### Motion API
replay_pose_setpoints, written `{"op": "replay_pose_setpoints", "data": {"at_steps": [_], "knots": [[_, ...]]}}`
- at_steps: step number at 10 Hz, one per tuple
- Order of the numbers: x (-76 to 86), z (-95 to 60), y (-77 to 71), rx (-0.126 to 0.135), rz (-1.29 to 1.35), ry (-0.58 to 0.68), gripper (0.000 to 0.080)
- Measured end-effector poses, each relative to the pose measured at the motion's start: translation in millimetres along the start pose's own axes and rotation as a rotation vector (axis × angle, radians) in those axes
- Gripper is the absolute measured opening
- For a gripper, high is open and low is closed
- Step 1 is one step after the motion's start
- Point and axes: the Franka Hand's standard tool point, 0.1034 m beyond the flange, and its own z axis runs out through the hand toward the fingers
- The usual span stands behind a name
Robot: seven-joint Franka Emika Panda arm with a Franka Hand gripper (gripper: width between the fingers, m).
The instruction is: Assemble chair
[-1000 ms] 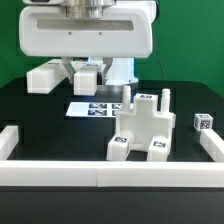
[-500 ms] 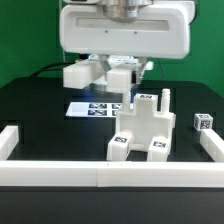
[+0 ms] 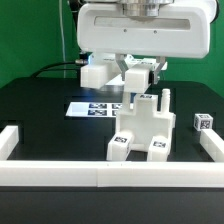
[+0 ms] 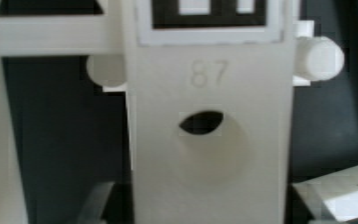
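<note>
Upper centre, the gripper (image 3: 136, 80) is clamped on a white plastic holed slab (image 4: 202, 170). The blocky white part-built chair (image 3: 145, 125) stands below.

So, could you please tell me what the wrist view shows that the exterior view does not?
Only the wrist view: a white slab up close, with its embossed number, dark hole and tag. Only the exterior view: the partly built chair, the marker board, a small tagged part and the border rails. Both: white tagged chair parts against a dark surface.
</note>
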Motion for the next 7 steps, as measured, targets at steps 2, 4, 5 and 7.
{"op": "replay_pose_setpoints", "data": {"at_steps": [2,4,5,7], "knots": [[-6.6,5.2,-13.0,-0.001,0.012,0.014,0.0288],[-6.6,3.7,-27.2,0.001,0.011,0.02,0.0288],[-5.0,4.5,-31.3,-0.001,0.007,0.022,0.0288],[-4.5,6.5,-30.9,-0.003,0.006,0.02,0.0288]]}}
